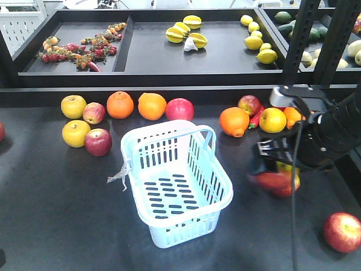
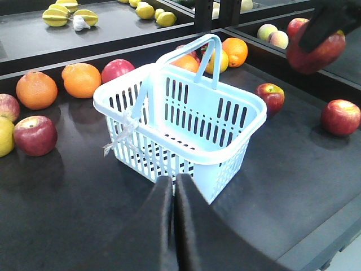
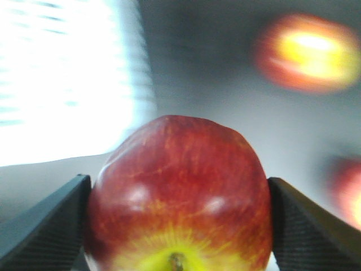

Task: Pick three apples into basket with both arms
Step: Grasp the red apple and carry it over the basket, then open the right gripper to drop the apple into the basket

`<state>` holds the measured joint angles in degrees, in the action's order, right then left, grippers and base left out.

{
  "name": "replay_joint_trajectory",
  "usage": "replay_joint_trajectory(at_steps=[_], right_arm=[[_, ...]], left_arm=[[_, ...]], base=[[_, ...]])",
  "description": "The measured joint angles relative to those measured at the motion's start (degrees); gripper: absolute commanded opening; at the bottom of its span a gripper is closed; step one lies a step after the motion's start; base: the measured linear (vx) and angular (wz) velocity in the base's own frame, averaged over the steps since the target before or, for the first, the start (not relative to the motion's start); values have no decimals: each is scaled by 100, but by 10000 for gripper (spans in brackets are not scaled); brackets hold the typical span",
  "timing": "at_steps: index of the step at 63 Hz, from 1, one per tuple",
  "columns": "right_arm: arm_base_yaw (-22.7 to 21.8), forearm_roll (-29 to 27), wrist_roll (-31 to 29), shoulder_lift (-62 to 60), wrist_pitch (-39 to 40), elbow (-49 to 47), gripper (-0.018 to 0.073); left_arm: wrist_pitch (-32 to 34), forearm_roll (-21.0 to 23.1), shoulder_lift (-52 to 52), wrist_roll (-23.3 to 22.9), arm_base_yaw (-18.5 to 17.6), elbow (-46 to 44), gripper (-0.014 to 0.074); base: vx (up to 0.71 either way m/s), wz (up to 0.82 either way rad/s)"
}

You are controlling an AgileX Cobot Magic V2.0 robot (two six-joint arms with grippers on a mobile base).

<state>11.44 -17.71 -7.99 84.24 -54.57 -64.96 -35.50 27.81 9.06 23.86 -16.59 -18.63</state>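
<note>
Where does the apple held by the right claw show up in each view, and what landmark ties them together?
Exterior front: held apple, blurred, right of the basket.
Left wrist: apple in the top right corner, beyond the basket.
Right wrist: apple fills the bottom centre, between the claw fingers.
Shared landmark: the basket, likely the right wrist view's bright upper-left blur.

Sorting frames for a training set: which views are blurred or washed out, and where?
Right wrist view: apple sharp, background blurred, basket blown out white. Front view: right gripper and that apple smeared, basket crisp. Left wrist view: mostly sharp, evenly lit.
</note>
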Motion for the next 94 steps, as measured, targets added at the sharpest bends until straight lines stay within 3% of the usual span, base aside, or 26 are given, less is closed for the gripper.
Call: replay_joint_trajectory(at_steps=[7,11,18,30,36,49,58,70,77,86,94], right_arm=[[360,-884,-639,37,199,14,-4],[783,-1175,-854,174,571,14,-2],[1299,-1385,-960,573,1305,14,1],[1660,-1450,-1087,1591,1929,-296,69],[1672,-1461,-1145,2036,1885,-648,182],[1672,-1583,-1414,2473,1625,-1076,572],[1674,-1617,-1475,2490,1598,-1099,730],[1674,-1624,-1515,2490,1544,-1104,710],[1674,-1624,-1517,2490,1475,-1106,654],[1674,-1498,-1458,2403,1213,-1106,482],[1674,-1112,-1060,2142,899,-1106,200]], left_arm=[[0,0,0,0,0,0,-8],[0,0,0,0,0,0,-8],[0,0,0,0,0,0,-8],[0,0,0,0,0,0,-8],[0,0,0,0,0,0,-8],[0,0,0,0,0,0,-8],[0,0,0,0,0,0,-8],[0,0,0,0,0,0,-8],[0,0,0,0,0,0,-8],[0,0,0,0,0,0,-8],[0,0,0,0,0,0,-8]], base=[[0,0],[0,0],[0,0],[0,0],[0,0],[0,0],[0,0],[0,0],[0,0],[0,0],[0,0]])
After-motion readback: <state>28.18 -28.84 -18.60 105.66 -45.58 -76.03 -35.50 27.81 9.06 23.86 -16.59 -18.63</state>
